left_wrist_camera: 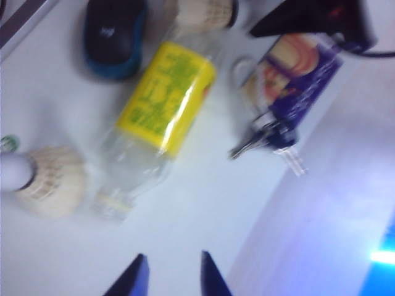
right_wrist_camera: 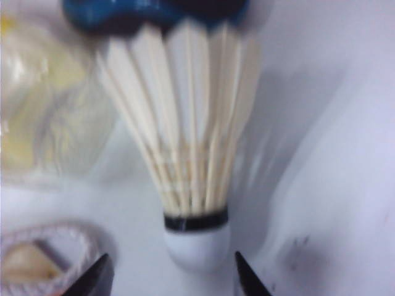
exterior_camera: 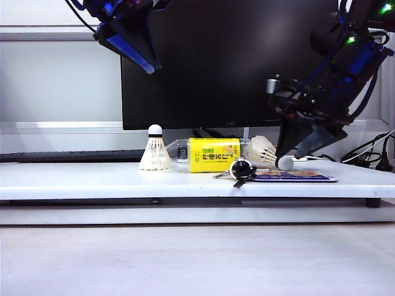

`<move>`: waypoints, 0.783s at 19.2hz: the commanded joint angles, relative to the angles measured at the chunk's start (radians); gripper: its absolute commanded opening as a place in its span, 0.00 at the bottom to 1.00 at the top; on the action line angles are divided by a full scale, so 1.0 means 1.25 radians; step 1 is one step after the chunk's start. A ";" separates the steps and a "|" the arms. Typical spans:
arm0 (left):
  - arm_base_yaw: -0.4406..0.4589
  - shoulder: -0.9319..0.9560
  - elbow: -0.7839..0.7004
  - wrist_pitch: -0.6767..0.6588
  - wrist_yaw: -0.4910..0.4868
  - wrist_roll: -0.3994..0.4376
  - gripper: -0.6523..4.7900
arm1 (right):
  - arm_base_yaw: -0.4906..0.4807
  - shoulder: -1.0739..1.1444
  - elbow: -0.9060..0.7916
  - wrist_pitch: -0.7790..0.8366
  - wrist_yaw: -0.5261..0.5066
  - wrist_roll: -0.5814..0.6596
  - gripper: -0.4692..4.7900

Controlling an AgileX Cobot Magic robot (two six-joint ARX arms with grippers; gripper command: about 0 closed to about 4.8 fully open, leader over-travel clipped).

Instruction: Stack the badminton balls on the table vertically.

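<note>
One badminton ball stands upright on its feather skirt on the table, left of the bottle; it also shows in the left wrist view. The other badminton ball lies on its side at the bottle's right end, its cork toward the right gripper. In the right wrist view this badminton ball fills the frame. My right gripper is open, a finger on each side of the cork without touching it; the exterior view has the right gripper low over the table. My left gripper hangs high at the upper left, open and empty.
A clear bottle with a yellow label lies between the two shuttlecocks. A bunch of keys and a flat blue packet lie in front of the right gripper. A black-and-blue mouse sits behind the bottle. A black monitor stands at the back.
</note>
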 commanded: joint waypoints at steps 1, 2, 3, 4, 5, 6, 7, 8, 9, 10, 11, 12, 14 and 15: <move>0.023 -0.007 0.004 0.013 0.053 0.000 0.34 | 0.001 -0.002 0.003 0.024 0.001 -0.003 0.57; 0.031 -0.007 0.004 0.013 0.069 0.000 0.34 | 0.001 -0.002 0.003 0.030 0.001 -0.003 0.57; 0.040 -0.007 0.004 0.015 0.092 0.001 0.34 | 0.001 -0.002 0.003 0.036 0.000 -0.007 0.57; 0.048 -0.007 0.004 0.016 0.117 0.001 0.34 | 0.001 -0.001 0.003 0.039 0.000 -0.009 0.57; 0.052 -0.007 0.004 0.017 0.136 0.001 0.34 | 0.001 0.001 0.003 0.043 -0.001 -0.009 0.54; 0.052 -0.007 0.004 0.018 0.142 0.003 0.34 | 0.001 0.002 0.003 0.044 0.000 -0.009 0.52; 0.061 -0.007 0.004 0.020 0.145 0.007 0.34 | 0.001 0.004 0.003 0.045 0.001 -0.016 0.52; 0.061 -0.007 0.004 0.018 0.150 0.009 0.34 | 0.001 0.004 0.003 0.045 0.000 -0.021 0.52; 0.061 -0.007 0.004 0.019 0.150 0.009 0.34 | 0.001 0.006 0.003 0.045 0.001 -0.021 0.52; 0.062 -0.007 0.004 0.020 0.150 0.009 0.34 | 0.001 0.009 0.003 0.045 0.000 -0.021 0.52; 0.062 -0.007 0.004 0.020 0.149 0.009 0.34 | 0.001 0.012 0.003 0.044 0.000 -0.021 0.52; 0.062 -0.007 0.004 0.019 0.148 0.009 0.34 | 0.001 0.018 0.003 0.043 0.000 -0.021 0.52; 0.062 -0.007 0.004 0.020 0.148 0.009 0.34 | 0.001 0.024 0.003 0.040 0.001 -0.021 0.52; 0.062 -0.007 0.004 0.020 0.148 0.009 0.34 | 0.001 0.026 0.003 0.042 0.001 -0.021 0.52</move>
